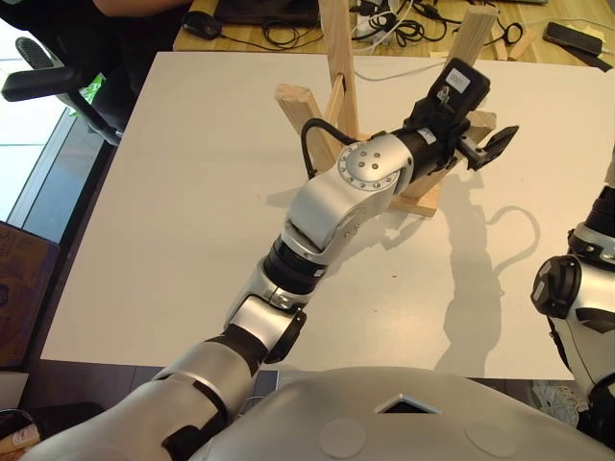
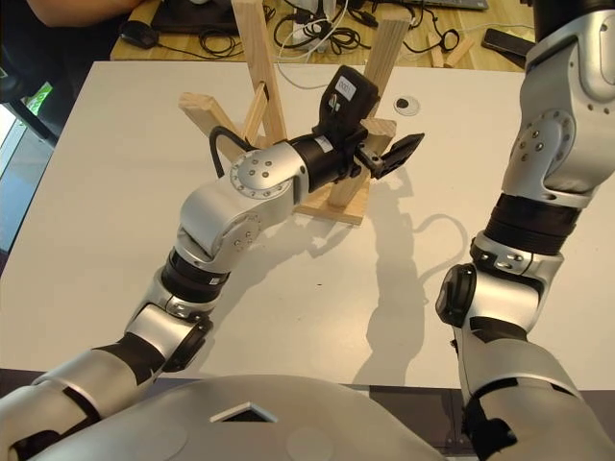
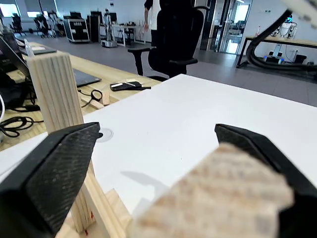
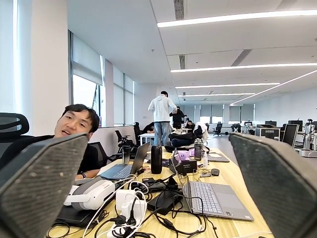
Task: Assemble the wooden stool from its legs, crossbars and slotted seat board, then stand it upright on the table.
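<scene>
Pale, unfinished pine makes up the stool, which sits part-built at the far middle of the white table, with four square legs pointing up. I judge it light, stiff and dry to the touch, so my ribbed black pads should bite well. The weak spots are likely the slotted joints, which may pull apart if I lever on a leg tip. Better to take hold low on a leg, close to a joint.

My left gripper is at the frame with its jaws spread wide. A sawn leg end sits between them against one pad, not clamped. My right gripper is held up on my right side, jaws wide apart on nothing.

Beyond the table, a wooden desk carries tangled cables.
</scene>
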